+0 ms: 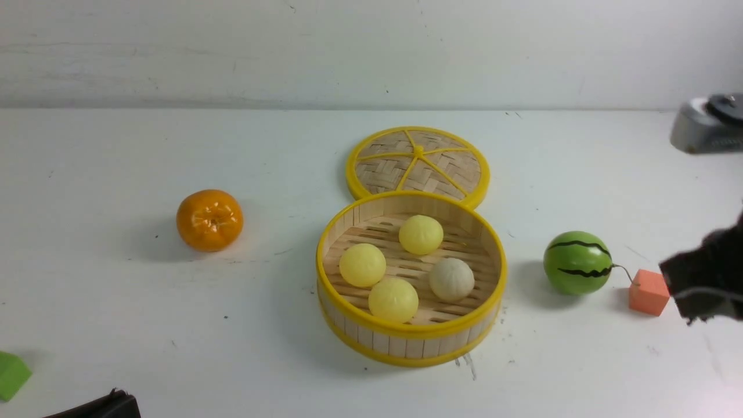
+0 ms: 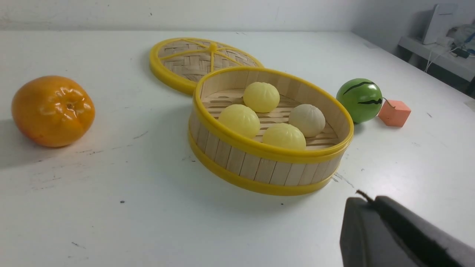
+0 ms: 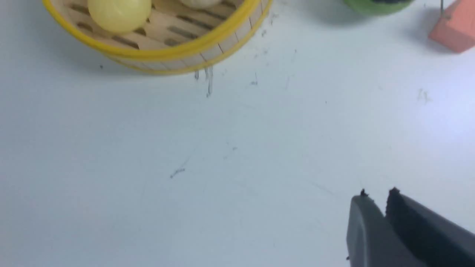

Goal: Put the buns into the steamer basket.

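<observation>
- front view: all four buns are seen inside the steamer basket, three pale yellow and one beige; none is left on the bench.
- left end effector is seen shut and empty, away from the basket.
- right end effector is seen nearly together, holding nothing, over bare bench.
- risk is judged small: the watermelon ball or orange cube could be knocked by a careless right-arm sweep.
</observation>
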Action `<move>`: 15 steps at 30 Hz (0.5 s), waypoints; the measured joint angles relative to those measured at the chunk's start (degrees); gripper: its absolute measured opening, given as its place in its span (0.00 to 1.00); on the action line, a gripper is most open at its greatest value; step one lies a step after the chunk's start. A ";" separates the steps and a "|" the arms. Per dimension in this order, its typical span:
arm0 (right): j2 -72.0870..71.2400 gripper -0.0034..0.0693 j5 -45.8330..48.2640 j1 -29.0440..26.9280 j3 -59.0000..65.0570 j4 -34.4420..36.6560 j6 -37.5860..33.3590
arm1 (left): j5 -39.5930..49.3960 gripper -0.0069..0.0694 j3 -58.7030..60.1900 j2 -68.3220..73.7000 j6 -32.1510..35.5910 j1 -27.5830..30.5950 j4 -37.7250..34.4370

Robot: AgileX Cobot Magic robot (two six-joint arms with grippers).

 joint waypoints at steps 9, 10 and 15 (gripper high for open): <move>-8.55 0.17 6.75 0.00 5.41 0.80 0.19 | 0.00 0.11 0.00 0.00 0.00 0.00 0.00; -8.64 0.17 6.75 0.00 5.41 0.80 0.19 | 0.00 0.11 0.00 0.00 0.00 0.00 0.00; -13.83 0.18 6.04 -1.83 7.71 -1.72 0.06 | 0.00 0.11 0.00 0.00 0.00 0.00 0.00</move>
